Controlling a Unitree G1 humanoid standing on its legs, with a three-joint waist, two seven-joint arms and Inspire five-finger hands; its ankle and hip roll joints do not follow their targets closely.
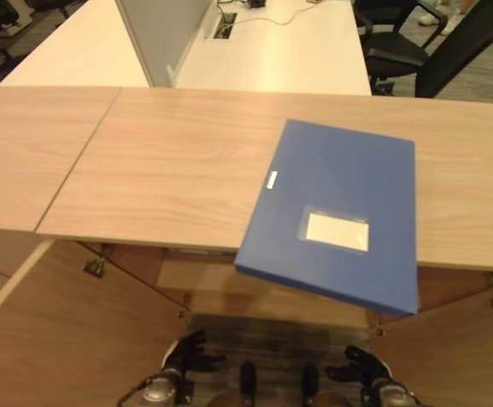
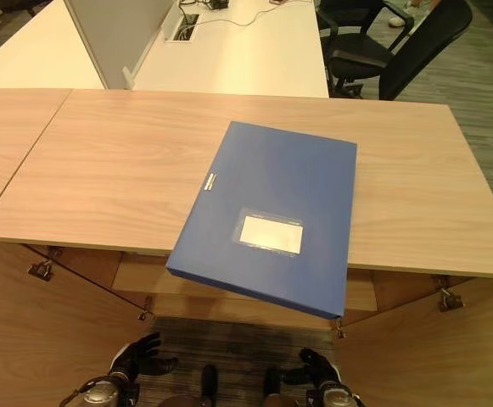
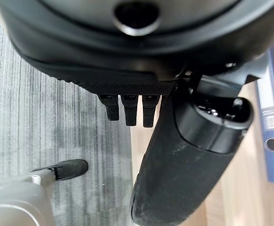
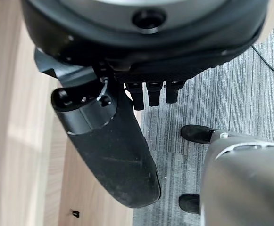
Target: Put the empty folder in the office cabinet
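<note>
Flat blue rectangular folder [image 2: 267,216] lies on our light wooden cabinet top [image 2: 102,170], near corner overhanging the edge. Cabinet doors [image 2: 34,331] hang open below. Black office chair [image 2: 382,51] far right. Left hand [image 2: 140,356] and right hand [image 2: 314,369] low, fingers relaxed, empty.

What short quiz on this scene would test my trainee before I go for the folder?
1. True or false: the folder lies wholly on the cabinet top.
2. Are the cabinet doors open or shut?
3. Where are the left hand and right hand? A) on the folder B) hanging low, holding nothing C) on the chair

Key: 1 false, its near corner overhangs the front edge; 2 open; 3 B.
</note>
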